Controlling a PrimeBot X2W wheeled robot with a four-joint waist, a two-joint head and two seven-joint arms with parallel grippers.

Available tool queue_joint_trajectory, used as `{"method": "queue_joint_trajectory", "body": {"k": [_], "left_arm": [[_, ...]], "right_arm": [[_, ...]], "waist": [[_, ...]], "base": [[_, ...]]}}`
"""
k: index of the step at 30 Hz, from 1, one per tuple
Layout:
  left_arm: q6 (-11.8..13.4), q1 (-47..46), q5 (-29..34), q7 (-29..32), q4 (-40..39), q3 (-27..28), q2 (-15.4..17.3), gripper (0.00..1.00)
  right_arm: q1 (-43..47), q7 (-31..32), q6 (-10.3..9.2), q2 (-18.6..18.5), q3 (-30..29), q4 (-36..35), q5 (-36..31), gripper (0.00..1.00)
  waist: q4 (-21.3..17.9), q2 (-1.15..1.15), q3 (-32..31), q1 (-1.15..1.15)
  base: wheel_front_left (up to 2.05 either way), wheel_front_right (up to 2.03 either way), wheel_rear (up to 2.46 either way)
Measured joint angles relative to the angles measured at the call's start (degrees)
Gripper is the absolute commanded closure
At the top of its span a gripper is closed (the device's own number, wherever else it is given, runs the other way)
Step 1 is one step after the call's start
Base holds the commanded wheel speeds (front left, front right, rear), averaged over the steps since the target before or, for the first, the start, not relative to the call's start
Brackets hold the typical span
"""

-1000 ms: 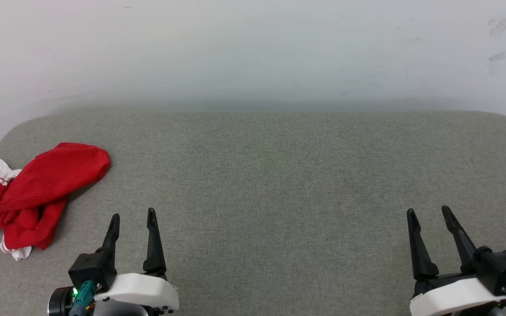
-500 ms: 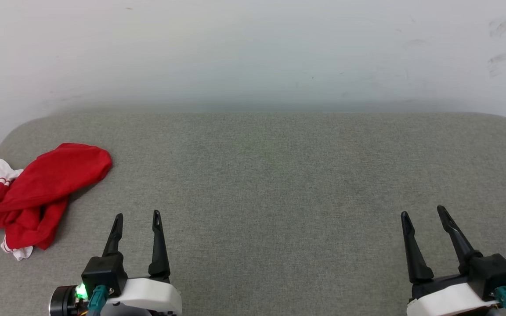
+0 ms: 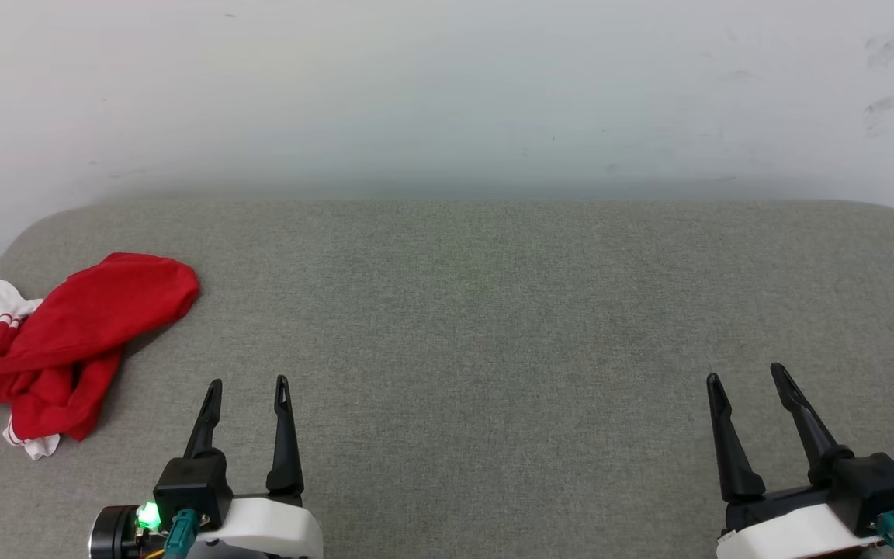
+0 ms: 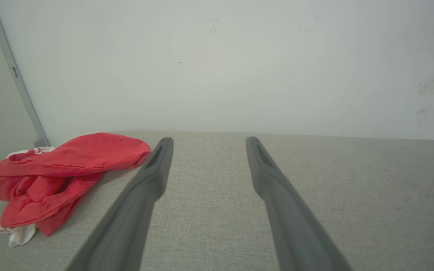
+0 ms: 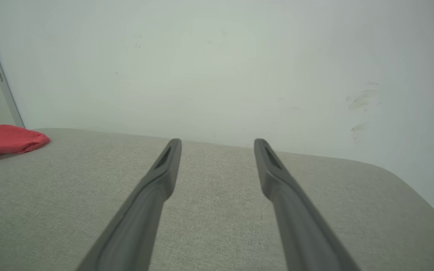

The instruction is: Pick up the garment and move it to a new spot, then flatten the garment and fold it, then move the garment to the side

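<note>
While the crumpled red-and-white fabric garment [image 3: 74, 334] lies ungrasped, the left gripper [image 3: 249, 380] near it and the right gripper [image 3: 745, 372] gape empty; reaching it likely comes next.

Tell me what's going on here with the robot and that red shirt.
Nothing is being handled yet. The red shirt, white at one sleeve, lies crumpled at the left end of the grey padded surface. The left gripper hovers open just to its right, and the right gripper is open far across the surface. Neither touches the shirt, so the pick-up has not begun.
</note>
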Motion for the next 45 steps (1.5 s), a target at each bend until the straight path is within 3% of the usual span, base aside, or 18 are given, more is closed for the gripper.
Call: {"method": "queue_joint_trajectory", "body": {"k": [14, 30, 45], "left_arm": [[-0.37, 0.22, -1.14, -0.08, 0.51, 0.57, 0.0, 0.0], [-0.41, 0.35, -1.43, -0.07, 1.12, 0.51, 0.0, 0.0], [-0.41, -0.08, -2.16, -0.08, 1.25, 1.29, 0.01, 0.0]], "right_arm": [[0.38, -0.01, 0.0, 0.0, 0.0, 0.76, 5.53, 0.0], [0.46, -0.02, 0.0, 0.0, -0.18, 1.29, 6.43, 0.0], [0.86, -0.03, 0.0, 0.0, 0.48, 1.03, 6.56, 0.0]], "waist": [[-0.02, 0.0, -0.13, 0.0], [0.5, 0.0, 0.03, 0.0], [6.39, 0.0, 0.68, 0.0]], "base": [[0.0, 0.0, 0.0], [0.0, 0.0, 0.0], [0.0, 0.0, 0.0]]}}
